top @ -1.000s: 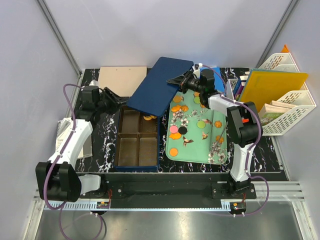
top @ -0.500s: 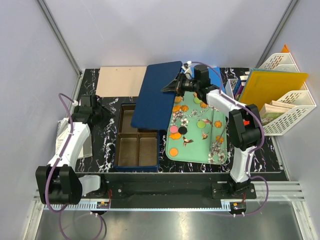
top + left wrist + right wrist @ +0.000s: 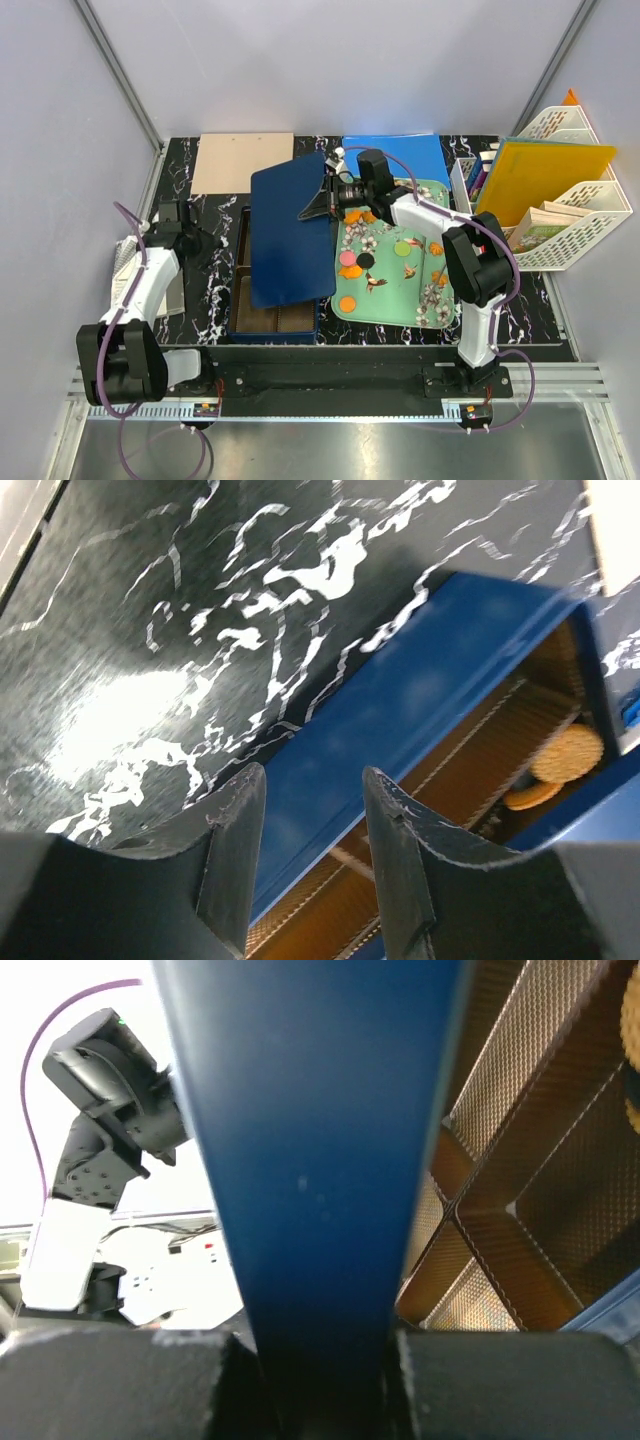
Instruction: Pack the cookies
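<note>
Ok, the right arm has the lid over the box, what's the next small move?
Probably bring the lid toward the near edge and lower it. The right gripper pinches its edge, the lid hangs askew, and the near compartments of the box show uncovered below it. The left gripper stands open beside the box's wall.

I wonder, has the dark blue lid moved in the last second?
Yes. The dark blue lid has swung left and nearer, away from the green tray, and now covers most of the blue box.

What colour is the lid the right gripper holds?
The lid is dark blue, clearest in top external view.
</note>
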{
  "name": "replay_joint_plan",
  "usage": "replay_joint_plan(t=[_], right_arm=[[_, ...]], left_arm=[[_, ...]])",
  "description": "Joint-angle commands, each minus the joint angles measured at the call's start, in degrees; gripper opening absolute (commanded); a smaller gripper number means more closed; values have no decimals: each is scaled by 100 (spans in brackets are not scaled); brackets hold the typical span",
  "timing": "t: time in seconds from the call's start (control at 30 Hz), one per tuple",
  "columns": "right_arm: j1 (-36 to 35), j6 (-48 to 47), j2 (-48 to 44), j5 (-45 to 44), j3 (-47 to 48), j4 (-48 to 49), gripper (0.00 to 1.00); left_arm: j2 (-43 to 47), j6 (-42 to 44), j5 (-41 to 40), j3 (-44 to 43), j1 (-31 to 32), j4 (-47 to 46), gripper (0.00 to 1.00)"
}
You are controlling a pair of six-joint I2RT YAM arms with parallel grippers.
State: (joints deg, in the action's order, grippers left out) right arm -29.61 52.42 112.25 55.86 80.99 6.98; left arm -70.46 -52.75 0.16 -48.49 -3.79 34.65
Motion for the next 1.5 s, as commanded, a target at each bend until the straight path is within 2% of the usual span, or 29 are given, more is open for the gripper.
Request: replay_joint_plan(t=[0.0, 0.17, 0.47, 0.53, 0.73, 0.77, 0.87, 0.9, 0.97, 1.13, 1.3, 1.33, 1.47], right_arm=[[7, 872, -151, 488, -451, 1427, 0], [-98, 1699, 60, 637, -883, 2569, 0], [-247, 1912, 324, 532, -1366, 3020, 0], [-282, 1816, 368, 471, -1402, 2897, 0], [-379, 551, 245, 67, -1218, 1124, 0], [-388, 280, 236, 14, -1148, 677, 4], [-406, -29, 166, -171, -1147, 200, 16], [-414, -91, 140, -215, -1147, 94, 26], [-415, -258, 70, -329, -1164, -143, 30], [-414, -609, -97, -628, -1112, -845, 49], [-414, -1067, -238, -1119, -884, -1620, 60], [-423, -1207, -256, -1182, -788, -1865, 65], [-423, -1506, -317, -1507, -611, -2376, 71]], left_arm=[[383, -174, 142, 260, -34, -152, 46], [515, -209, 361, 559, -34, -283, 45], [577, -201, 651, 929, -16, -468, 44], [577, -183, 669, 947, -25, -468, 43], [542, -139, 704, 973, 1, -477, 43], [542, -139, 704, 982, 1, -486, 43], [533, -148, 722, 999, 19, -504, 43], [533, -148, 722, 999, 36, -512, 43], [524, -148, 731, 1008, 28, -530, 43], [515, -121, 766, 1035, 36, -547, 43], [594, -95, 748, 1078, 28, -539, 43], [594, -95, 757, 1096, 36, -547, 43], [595, -69, 774, 1114, 28, -539, 43]])
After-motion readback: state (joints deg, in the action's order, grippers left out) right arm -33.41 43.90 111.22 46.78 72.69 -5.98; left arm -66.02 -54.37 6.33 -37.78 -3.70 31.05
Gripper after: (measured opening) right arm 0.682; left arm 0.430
